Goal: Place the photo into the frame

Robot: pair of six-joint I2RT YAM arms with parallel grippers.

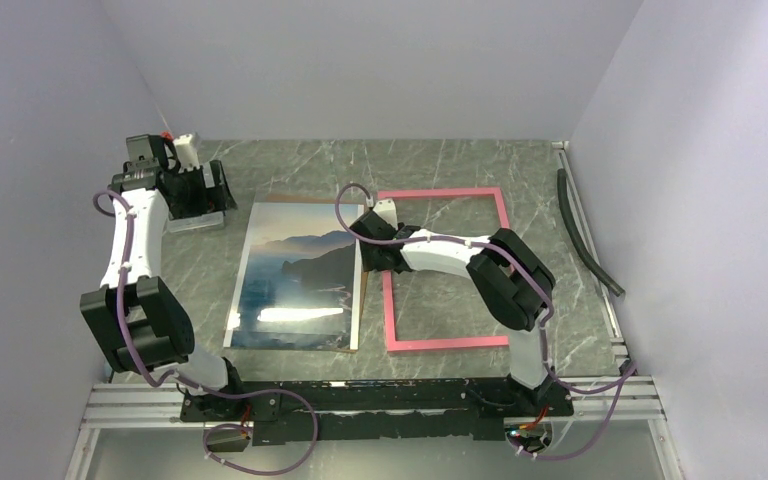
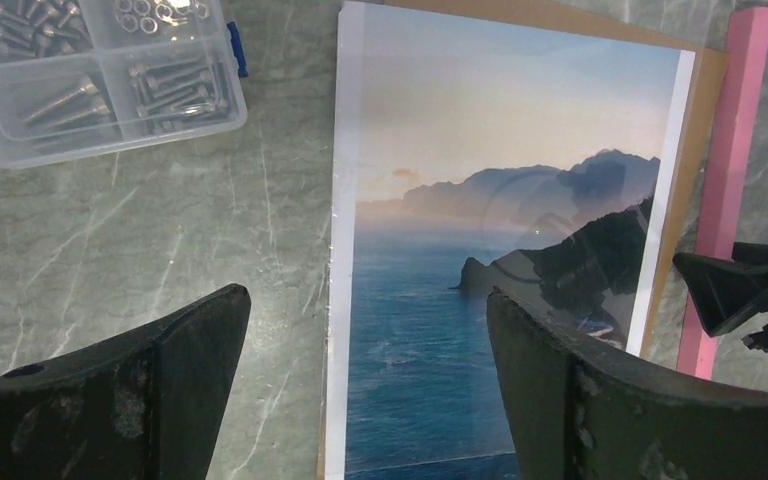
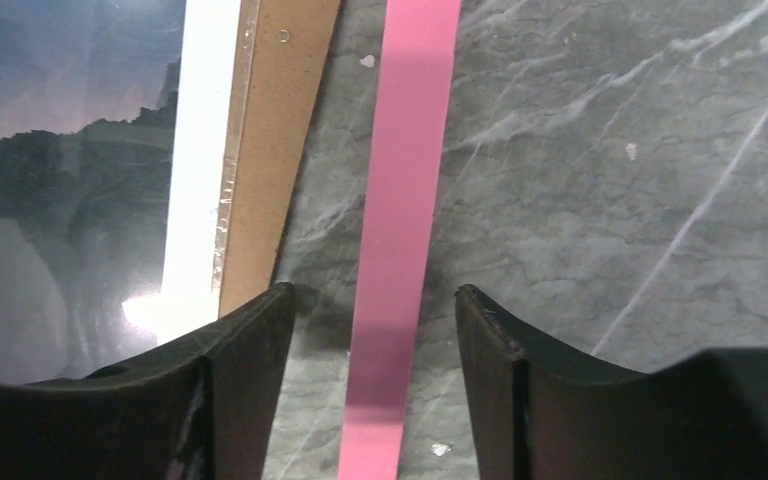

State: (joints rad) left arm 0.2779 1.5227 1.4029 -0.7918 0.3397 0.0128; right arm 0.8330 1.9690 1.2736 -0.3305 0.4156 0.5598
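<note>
Photo [image 1: 295, 280]: flat, picture side up, on brown backing board [image 1: 357, 305]; mid-table [image 1: 300, 165], just left of frame [image 1: 445, 192]
Frame: pink face up, flat on table; its left rail runs beside board's rt edge w/ thin strip of table between; can't tell if pane is in it
L gripper [image 1: 208, 188]: jaws wide apart, nothing between; hangs at far left nr clear screw box [image 1: 197, 222]; its cam looks over photo's far end
R gripper [image 3: 375, 295]: jaws apart, straddling frame's left rail; gap shows each side of rail, so no clamp; can't tell if tips touch table
Photo handling (est.): thin, light, floppy; glossy, so pads may slip or smudge it; lies flush on board, hard to get a tip under; best bet = white border at an edge or corner, lift low + slow so it won't bend or crease
Frame handling (est.): stiff, thin rails, prob. light; pinch across one rail mid-length; may skid on smooth stone top; long, so likely to tip if held at one end
Step (est.): r arm lined up to take frame by left rail; photo not yet in
Risk: board getting dragged along w/ photo; rail twisting out of pinch
</note>
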